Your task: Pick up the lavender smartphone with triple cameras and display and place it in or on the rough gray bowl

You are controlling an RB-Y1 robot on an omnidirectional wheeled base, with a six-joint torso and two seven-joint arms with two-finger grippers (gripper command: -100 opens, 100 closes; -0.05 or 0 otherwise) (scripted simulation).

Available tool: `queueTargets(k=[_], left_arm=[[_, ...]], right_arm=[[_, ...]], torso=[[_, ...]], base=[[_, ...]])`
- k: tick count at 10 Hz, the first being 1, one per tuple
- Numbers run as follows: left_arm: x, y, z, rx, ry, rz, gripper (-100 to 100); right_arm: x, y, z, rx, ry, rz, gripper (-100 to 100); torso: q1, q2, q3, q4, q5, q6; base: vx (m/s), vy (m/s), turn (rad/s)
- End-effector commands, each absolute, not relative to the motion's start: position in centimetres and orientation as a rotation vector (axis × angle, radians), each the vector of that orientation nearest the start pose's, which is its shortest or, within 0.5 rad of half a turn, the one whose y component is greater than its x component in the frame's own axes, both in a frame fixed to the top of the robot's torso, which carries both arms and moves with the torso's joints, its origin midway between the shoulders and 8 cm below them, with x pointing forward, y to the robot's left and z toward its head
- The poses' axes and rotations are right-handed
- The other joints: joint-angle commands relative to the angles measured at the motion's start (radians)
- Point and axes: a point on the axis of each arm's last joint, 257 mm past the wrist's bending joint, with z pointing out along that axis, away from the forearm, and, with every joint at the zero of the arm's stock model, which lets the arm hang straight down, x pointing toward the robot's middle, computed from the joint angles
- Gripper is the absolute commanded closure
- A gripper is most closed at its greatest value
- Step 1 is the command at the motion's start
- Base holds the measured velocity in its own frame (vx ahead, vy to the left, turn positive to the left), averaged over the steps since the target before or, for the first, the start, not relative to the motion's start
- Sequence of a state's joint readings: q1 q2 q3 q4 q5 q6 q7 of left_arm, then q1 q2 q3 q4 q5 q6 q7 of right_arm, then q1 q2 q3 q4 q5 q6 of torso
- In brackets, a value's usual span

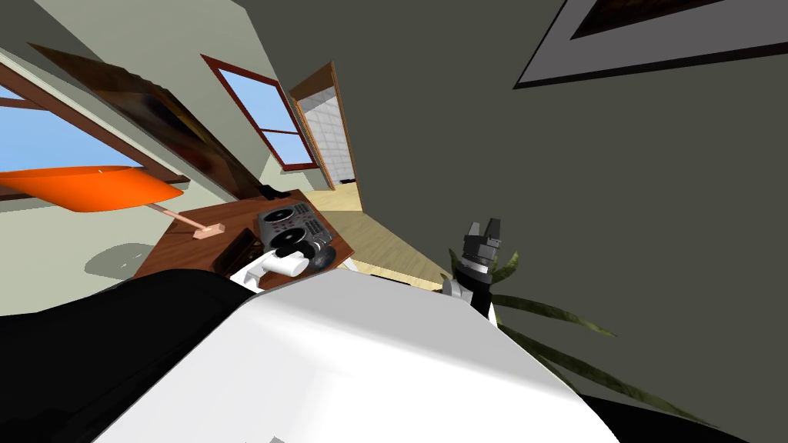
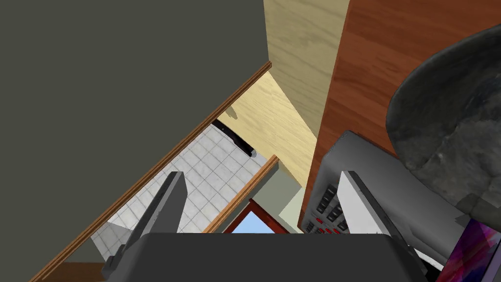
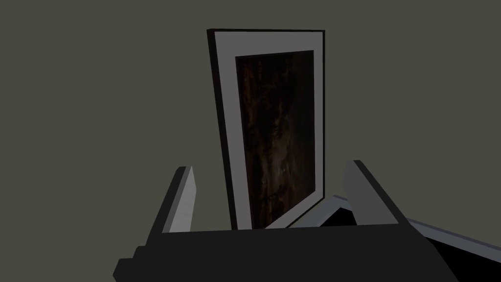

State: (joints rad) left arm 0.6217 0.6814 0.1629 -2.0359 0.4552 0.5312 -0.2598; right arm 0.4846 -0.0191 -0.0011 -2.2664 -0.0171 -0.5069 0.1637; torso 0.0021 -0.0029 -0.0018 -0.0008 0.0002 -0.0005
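The rough gray bowl (image 2: pixel 450 127) stands on the reddish wooden table (image 2: pixel 372 54), just beside my left gripper (image 2: pixel 266 200), which is open and empty. A corner of the smartphone (image 2: pixel 472 254), its display purple and pink, lies next to the bowl and against a grey DJ controller (image 2: pixel 386 191). One of the left gripper's fingers (image 2: pixel 359 205) hangs over the controller. In the head view my left arm (image 1: pixel 278 265) reaches over the table's near corner, where the bowl (image 1: pixel 323 257) shows as a dark round shape. My right gripper (image 1: pixel 483 229) is raised off to the right, open.
The controller (image 1: pixel 294 223) takes up the table's far right part. An orange lamp (image 1: pixel 88 187) leans over the table from the left. A dark box (image 1: pixel 235 252) lies near the table's front edge. Past the table's right edge are light wood floor (image 1: pixel 385 238) and a doorway (image 1: pixel 331 131). Plant leaves (image 1: pixel 554 308) spread below my right arm.
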Motion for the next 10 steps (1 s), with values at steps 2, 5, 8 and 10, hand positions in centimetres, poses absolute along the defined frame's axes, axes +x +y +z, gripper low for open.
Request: queueTargets(k=[2, 5, 8, 10], left_arm=[[30.1, 48.1, -33.4, -1.288, 1.963, -0.312, -100], [27.4, 50.6, -35.1, -1.311, 2.059, -0.190, -100], [25.7, 51.9, -36.1, -1.334, 2.115, -0.115, -100], [23.1, 54.2, -36.9, -1.352, 2.193, -0.002, -100]], right_arm=[[34.6, -27.9, 2.5, 0.587, 0.650, 1.167, 0], [34.6, -27.9, 2.5, 0.587, 0.650, 1.167, 0], [34.6, -27.9, 2.5, 0.587, 0.650, 1.167, 0], [34.6, -27.9, 2.5, 0.587, 0.650, 1.167, 0]], torso=[[0.000, 0.000, 0.000, 0.000, 0.000, 0.000], [0.000, 0.001, 0.001, 0.000, 0.000, 0.000], [0.000, 0.001, 0.000, 0.000, 0.000, 0.000], [0.000, 0.001, 0.001, 0.000, 0.000, 0.000]], base=[[0.047, 0.019, 0.009], [0.045, 0.026, 0.015], [0.039, 0.028, 0.008], [0.044, 0.029, 0.018]])
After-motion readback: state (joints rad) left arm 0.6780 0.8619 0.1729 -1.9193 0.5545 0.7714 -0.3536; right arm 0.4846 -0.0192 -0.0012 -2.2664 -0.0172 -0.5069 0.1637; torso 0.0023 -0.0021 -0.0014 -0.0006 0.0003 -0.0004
